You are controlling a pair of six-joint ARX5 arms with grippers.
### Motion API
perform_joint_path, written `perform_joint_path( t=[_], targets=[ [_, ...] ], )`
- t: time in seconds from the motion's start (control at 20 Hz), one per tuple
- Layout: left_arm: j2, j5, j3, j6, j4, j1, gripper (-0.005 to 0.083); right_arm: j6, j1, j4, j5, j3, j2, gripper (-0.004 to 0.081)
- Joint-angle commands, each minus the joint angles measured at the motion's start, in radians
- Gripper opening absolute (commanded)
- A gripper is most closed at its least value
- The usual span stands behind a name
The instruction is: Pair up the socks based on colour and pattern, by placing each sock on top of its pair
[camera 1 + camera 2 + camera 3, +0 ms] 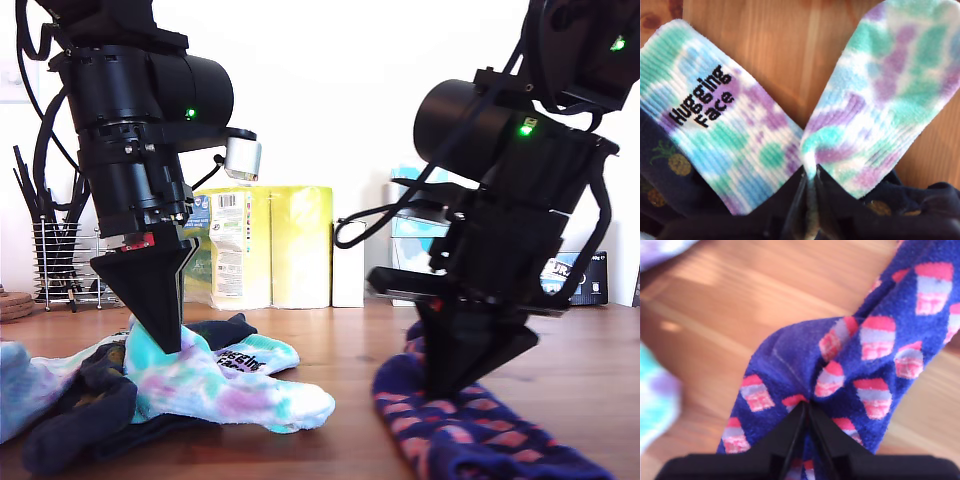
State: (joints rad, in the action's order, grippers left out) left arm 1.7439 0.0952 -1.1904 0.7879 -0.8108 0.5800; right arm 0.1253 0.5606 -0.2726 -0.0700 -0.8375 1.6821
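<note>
My first end effector (pixel 165 335) clamped on tie-dye sock (pixel 235 390), lower left of exterior view, bunching fabric for lift. My second end effector (pixel 455 385) clamped on spotted navy-purple sock (pixel 480 430), lower right, on worktop (pixel 340 350).

tie-dye sock (pixel 735 145) white, teal, purple; spotted sock (pixel 855 365) navy-purple, pink-red patches; table (pixel 785 45) brown wood.

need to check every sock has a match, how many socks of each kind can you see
tie-dye sock: 2
navy sock with yellow pineapples: at least 1, partly buried
purple sock with pink spots: 1
total: at least 4
</note>
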Motion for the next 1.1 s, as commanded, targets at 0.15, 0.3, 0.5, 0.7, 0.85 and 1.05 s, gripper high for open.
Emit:
perform_joint_path(
  t=[0.15,0.3,0.5,0.7,0.85,1.05],
  targets=[
    [0.03,0.001,0.016,-0.006,-0.002,0.001,-0.0024,-0.036,-0.028,-0.112,0.055,0.037,0.031,-0.0012],
    [0.03,0.001,0.016,-0.006,-0.001,0.001,-0.0024,-0.02,-0.027,-0.093,0.029,0.037,0.019,-0.0012],
    [0.029,0.001,0.016,-0.03,0.01,0.002,-0.0009,-0.011,-0.029,-0.15,-0.005,-0.002,-0.113,-0.0012],
    [0.029,0.029,0.016,-0.029,0.063,0.022,-0.0009,-0.01,-0.03,-0.303,-0.06,-0.058,-0.282,-0.0012],
    [0.029,0.094,0.016,-0.029,0.135,0.051,-0.0015,-0.01,-0.03,-0.373,-0.079,-0.077,-0.404,-0.0012],
    [0.029,0.159,0.016,-0.03,0.28,0.1,-0.0019,-0.021,-0.031,-0.396,-0.079,-0.077,-0.49,-0.0012]
  ],
)
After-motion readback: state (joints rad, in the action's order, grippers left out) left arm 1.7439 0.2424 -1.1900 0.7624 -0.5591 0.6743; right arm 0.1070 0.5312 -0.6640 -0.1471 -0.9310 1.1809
